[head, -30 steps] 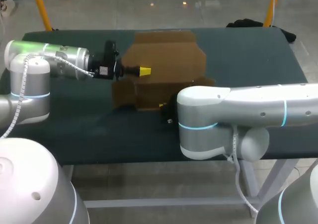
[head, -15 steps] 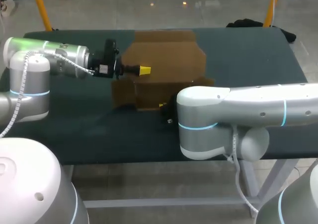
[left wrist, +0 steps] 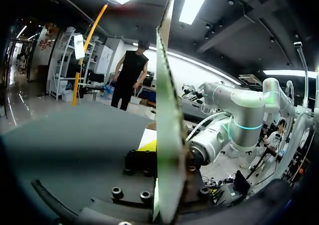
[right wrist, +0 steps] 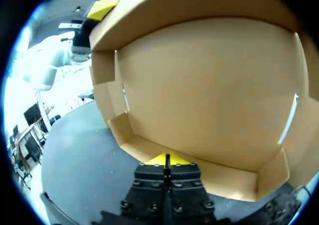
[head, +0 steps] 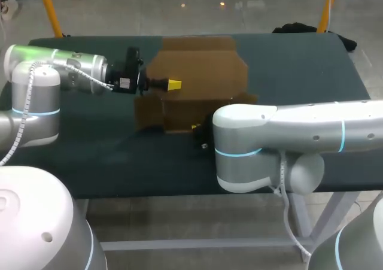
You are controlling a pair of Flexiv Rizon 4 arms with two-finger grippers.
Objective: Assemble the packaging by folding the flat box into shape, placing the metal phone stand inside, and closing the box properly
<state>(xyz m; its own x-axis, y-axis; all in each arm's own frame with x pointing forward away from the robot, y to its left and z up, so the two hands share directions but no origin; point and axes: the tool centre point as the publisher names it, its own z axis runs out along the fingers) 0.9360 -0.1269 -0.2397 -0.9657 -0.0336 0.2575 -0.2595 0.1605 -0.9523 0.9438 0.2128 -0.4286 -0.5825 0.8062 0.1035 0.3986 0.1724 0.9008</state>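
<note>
- Brown cardboard box (head: 202,72), partly folded, sits in the middle of the dark green counter (head: 299,72). Its broad panel lies towards the far edge and its lower walls stand on the near side.
- The left arm (head: 66,72) comes in level over the counter, and the left fingers (head: 173,85) meet the box at its left side.
- In the left wrist view one of the box's panels (left wrist: 167,135) stands upright and edge-on between the left fingers (left wrist: 148,146). They pinch it, with one yellow tip flat against its face and the other hidden behind the card.
- The right arm (head: 287,126) crosses the near half of the counter. Only a speck of yellow shows of the right fingers (head: 194,126), at the box's near wall.
- In the right wrist view the right fingers (right wrist: 163,160) are pressed together with no card seen between them, their tips at the box's low near wall (right wrist: 199,167). The box's open inside (right wrist: 209,90) faces them.
- The left arm's yellow tip (right wrist: 103,6) shows there at the box's upper corner.
</note>
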